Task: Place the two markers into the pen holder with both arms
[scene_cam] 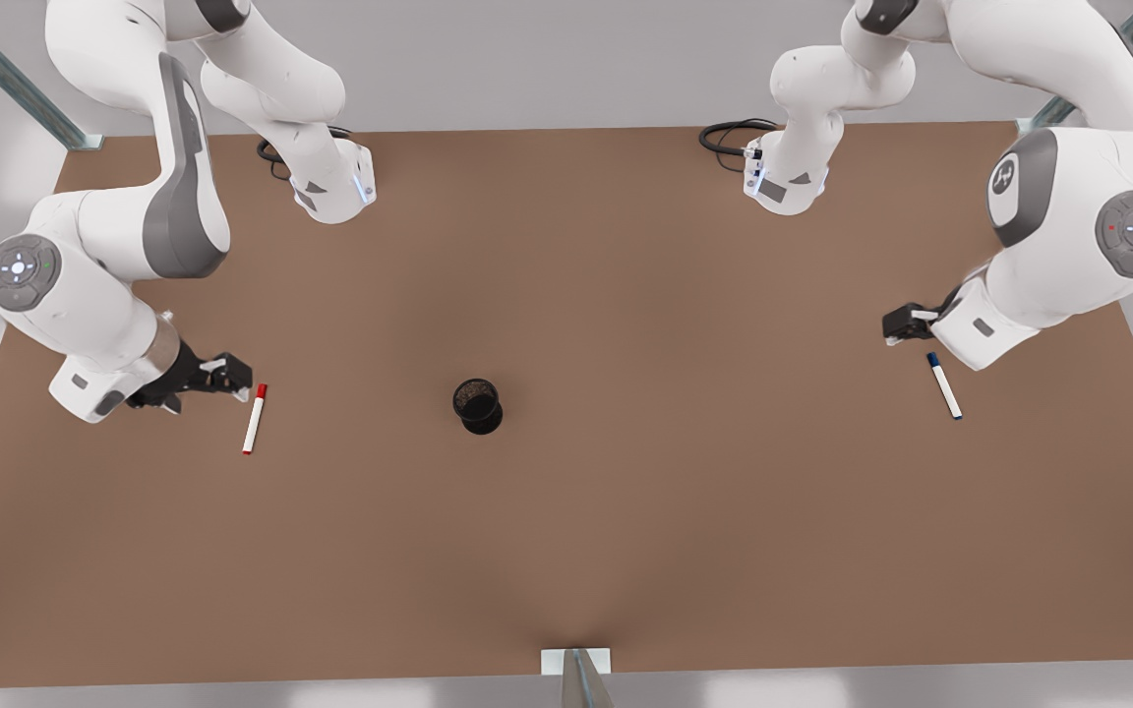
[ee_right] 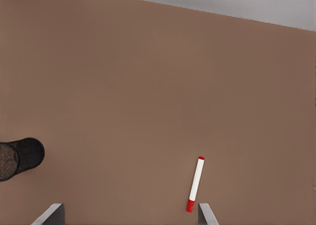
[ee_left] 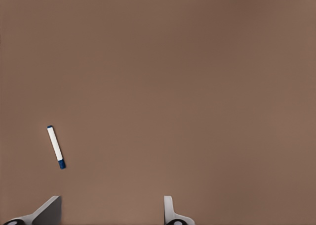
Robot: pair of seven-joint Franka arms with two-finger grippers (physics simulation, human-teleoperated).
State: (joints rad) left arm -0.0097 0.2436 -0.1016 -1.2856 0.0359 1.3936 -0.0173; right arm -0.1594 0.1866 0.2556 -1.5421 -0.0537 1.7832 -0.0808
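— How far along are they?

— Nothing's in yet. The pen holder (scene_cam: 478, 405) stands empty mid-desk (scene_cam: 626, 551). The red marker (scene_cam: 254, 418) lies flat, just beside the right gripper (scene_cam: 222, 375), whose fingers are spread apart. Over at the front view's right, the blue marker (scene_cam: 944, 385) lies flat near the left gripper (scene_cam: 906, 323), spread too.

— So both grabs are left?

— And both drops, I'd say.

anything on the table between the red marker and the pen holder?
No. In the front view the stretch of table between the red marker and the pen holder is bare; the right wrist view shows the same.
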